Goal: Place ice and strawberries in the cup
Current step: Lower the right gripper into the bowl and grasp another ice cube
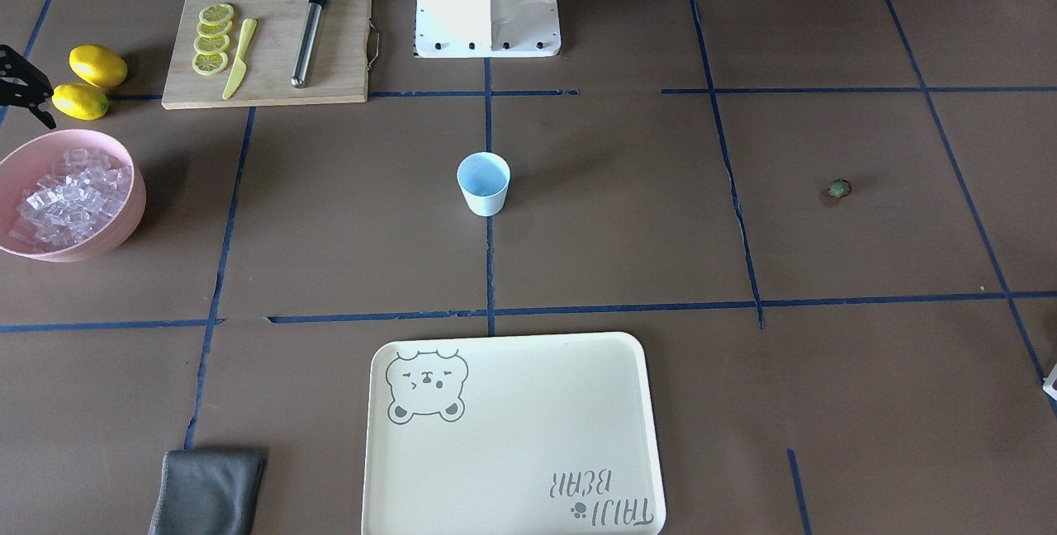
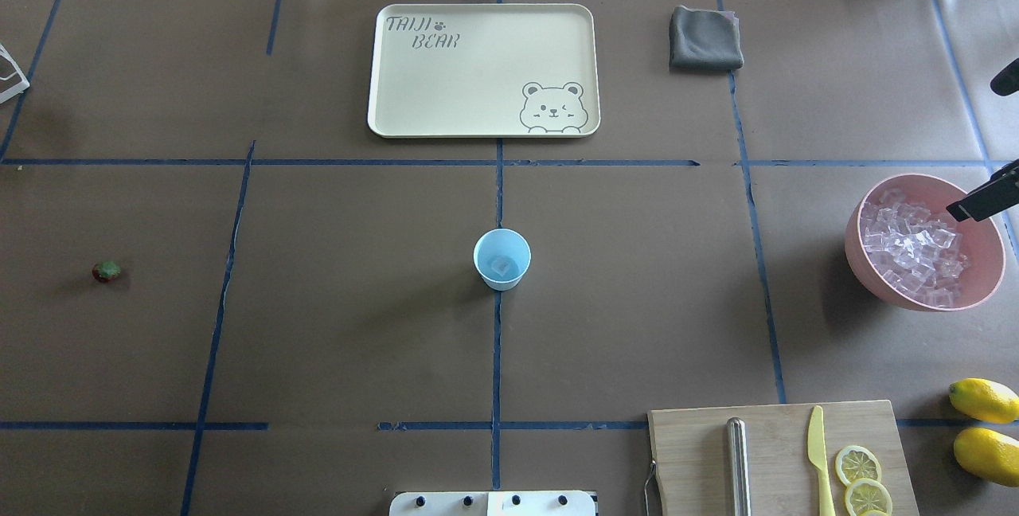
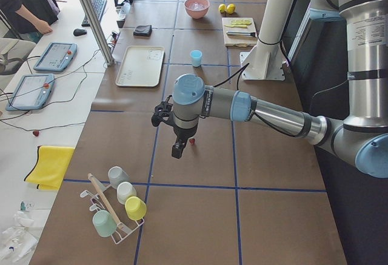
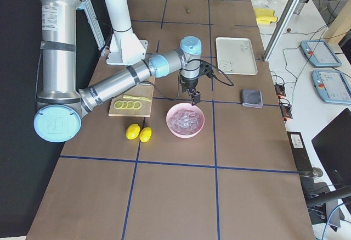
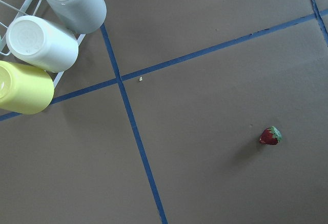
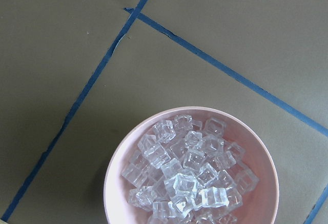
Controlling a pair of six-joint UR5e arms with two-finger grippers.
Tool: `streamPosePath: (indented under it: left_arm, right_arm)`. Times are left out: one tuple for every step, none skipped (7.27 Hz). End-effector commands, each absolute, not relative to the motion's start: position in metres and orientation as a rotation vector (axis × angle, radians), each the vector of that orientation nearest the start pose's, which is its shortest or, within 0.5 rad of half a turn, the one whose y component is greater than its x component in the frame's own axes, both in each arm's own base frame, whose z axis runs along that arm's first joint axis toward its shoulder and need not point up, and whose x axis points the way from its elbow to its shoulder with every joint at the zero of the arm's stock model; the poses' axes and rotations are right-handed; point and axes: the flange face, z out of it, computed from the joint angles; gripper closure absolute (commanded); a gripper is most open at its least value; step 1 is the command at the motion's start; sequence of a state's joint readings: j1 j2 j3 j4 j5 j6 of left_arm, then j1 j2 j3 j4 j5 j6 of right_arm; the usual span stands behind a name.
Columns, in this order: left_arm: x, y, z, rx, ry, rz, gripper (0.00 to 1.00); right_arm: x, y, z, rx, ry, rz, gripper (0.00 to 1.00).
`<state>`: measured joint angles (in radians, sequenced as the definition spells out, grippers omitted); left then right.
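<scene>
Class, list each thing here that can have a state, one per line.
Small pale blue plastic cup: upright, holding one clear ice cube.
Large pink bowl: upright, heaped with ice cubes.
Tiny red strawberry: lying on the table, outside the cup.
Cream rectangular tray: flat, bare.
Grey cloth: folded.
Right gripper: over the pink bowl, opening unclear.
Left gripper: near the strawberry, opening unclear.

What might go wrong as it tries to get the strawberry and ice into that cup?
The strawberry is tiny and rounded, so the left hand might pinch it off-centre and send it rolling. The ice is a loose, glassy pile in the pink bowl; a cube may slip from the right hand. The cup looks light and could tip if bumped.
</scene>
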<state>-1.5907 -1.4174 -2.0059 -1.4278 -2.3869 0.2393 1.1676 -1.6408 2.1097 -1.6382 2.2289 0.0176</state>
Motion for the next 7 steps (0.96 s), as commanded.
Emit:
streamPosePath:
  left_arm:
    - [-0.069,-0.418,0.525,0.240,0.793,0.265,0.00]
    - [-0.069,-0.418,0.525,0.240,0.793,0.265,0.00]
    - [-0.069,-0.418,0.526,0.238,0.793,0.264,0.00]
    - [-0.069,-0.417,0.526,0.237,0.793,0.264,0.00]
    - [-0.069,-0.417,0.526,0.237,0.793,0.264,0.00]
    - [-0.069,-0.417,0.526,0.237,0.793,0.264,0.00]
    - [-0.069,-0.417,0.526,0.238,0.793,0.264,0.00]
  right_arm:
    - [-0.110,-0.438,0.453,0.244,-0.732,-0.460,0.00]
    - [-0.118,-0.442,0.466,0.249,-0.737,-0.472,0.01]
    - [-0.133,-0.444,0.479,0.239,-0.744,-0.469,0.01]
    - [-0.146,-0.448,0.495,0.246,-0.759,-0.455,0.01]
    - [-0.157,-0.451,0.514,0.248,-0.772,-0.446,0.01]
    - [-0.172,-0.449,0.522,0.235,-0.774,-0.453,0.02]
    - [-0.178,-0.447,0.523,0.228,-0.774,-0.463,0.03]
